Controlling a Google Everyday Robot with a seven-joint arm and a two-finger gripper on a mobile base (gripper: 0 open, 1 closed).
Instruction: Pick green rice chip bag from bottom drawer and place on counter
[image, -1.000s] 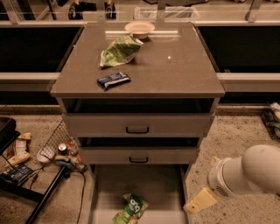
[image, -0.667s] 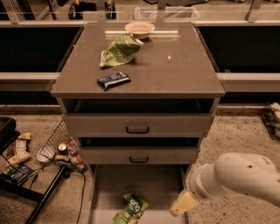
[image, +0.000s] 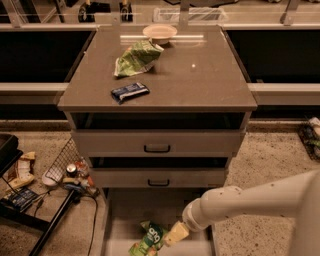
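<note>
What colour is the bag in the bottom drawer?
Bright green bag, seen in the camera view; gripper just right of it.

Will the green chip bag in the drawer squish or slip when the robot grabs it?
Probably squishy: the green rice chip bag looks crumpled and soft. Its glossy skin may slip a little. The gripper hangs right beside it, over the bottom drawer.

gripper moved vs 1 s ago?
Yes. The gripper has swung left, from right of the bottom drawer to over its floor, now beside the green rice chip bag.
</note>
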